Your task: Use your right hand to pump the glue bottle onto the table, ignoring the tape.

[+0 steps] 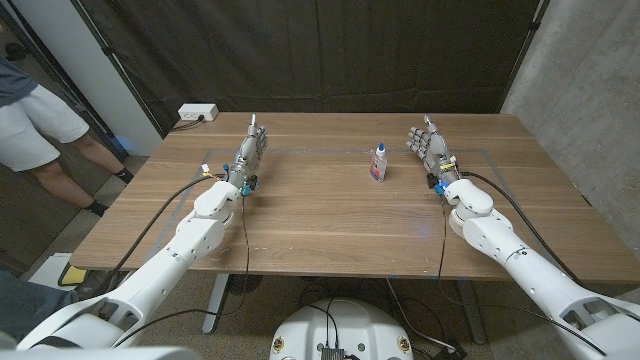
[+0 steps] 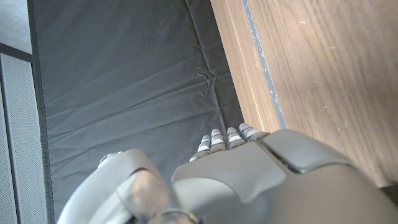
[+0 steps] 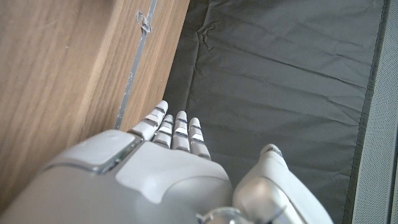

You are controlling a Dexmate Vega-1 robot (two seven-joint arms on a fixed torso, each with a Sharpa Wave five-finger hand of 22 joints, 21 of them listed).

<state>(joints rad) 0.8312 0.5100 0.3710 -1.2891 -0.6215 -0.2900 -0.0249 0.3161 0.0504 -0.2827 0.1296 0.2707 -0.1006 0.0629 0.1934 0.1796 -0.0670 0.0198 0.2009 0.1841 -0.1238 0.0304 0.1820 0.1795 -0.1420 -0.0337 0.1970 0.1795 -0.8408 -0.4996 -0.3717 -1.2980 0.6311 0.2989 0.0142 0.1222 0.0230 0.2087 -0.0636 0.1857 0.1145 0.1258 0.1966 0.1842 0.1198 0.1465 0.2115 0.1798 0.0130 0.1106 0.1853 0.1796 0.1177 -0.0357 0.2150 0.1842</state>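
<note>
Head view: your right hand (image 1: 427,143) stands over the far right part of the wooden table (image 1: 330,215), fingers straight and a little apart, holding nothing. The glue bottle (image 1: 377,164) stands upright just beside it, toward the table's middle, apart from the hand; blue cap, clear body with a label. Your left hand (image 1: 252,150) is at the far left part, fingers straight and close together, also holding nothing, well apart from the bottle. A thin line of tape (image 1: 310,151) runs along the table between the two hands, passing behind the bottle. A white power strip (image 1: 197,114) sits off the far left corner. A person's legs (image 1: 60,150) show at the left edge, beside the table.

Left wrist view: the palm of your left hand (image 2: 249,180), fingertips (image 2: 216,138) extended side by side, nothing in them. Table edge with a tape strip (image 2: 261,59), black curtain (image 2: 124,81) beyond.

Right wrist view: the palm of your right hand (image 3: 143,174), fingertips (image 3: 177,127) straight, empty. Table with a tape strip (image 3: 134,68) alongside, black curtain (image 3: 280,68) behind.
</note>
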